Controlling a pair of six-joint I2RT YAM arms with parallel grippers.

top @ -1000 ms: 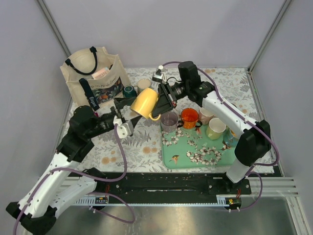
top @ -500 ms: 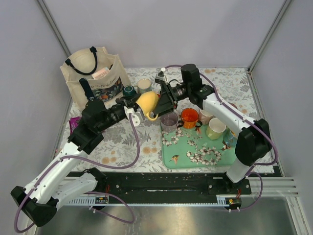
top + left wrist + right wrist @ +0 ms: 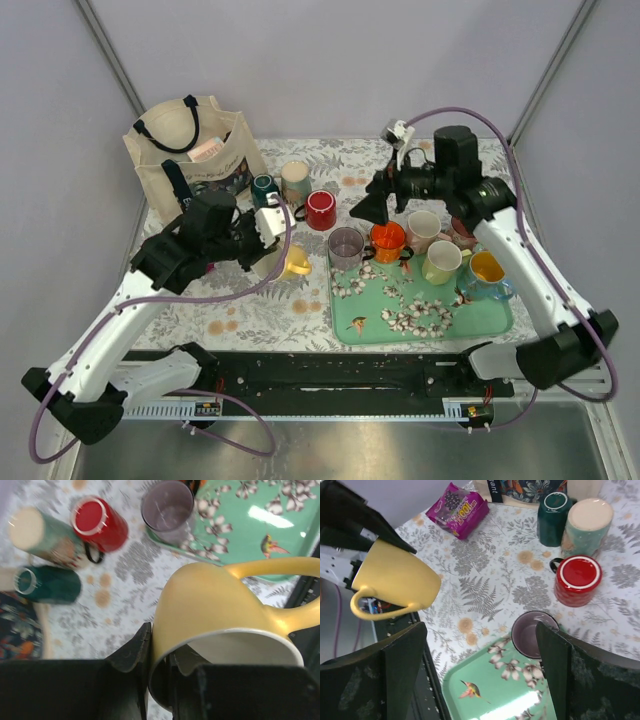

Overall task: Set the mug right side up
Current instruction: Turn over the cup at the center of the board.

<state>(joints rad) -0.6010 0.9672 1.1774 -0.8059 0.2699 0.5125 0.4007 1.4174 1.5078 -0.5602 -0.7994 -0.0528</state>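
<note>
While the right gripper (image 3: 372,205) hangs with its jaws spread wide and nothing between them, above the far edge of the green tray (image 3: 500,325), the left gripper (image 3: 159,660) carries the yellow mug (image 3: 283,263) alone, its jaws nearly closed on the rim with one finger inside the mouth and the other against the outer wall. The mug sits tilted close to its side over the floral tablecloth (image 3: 250,310), just left of the tray and near the purple tumbler (image 3: 346,247). Its mouth faces back toward the left arm and its handle sticks out toward the tray. Its lower side hangs well clear of the cloth. It looks like glazed ceramic, so it is probably rigid, smooth enough to slip, fairly heavy for a pinch on one wall, and likely to chip if dropped. The rim hold seems the sound one, as it leaves the base free to be swung down and set on the cloth.
</note>
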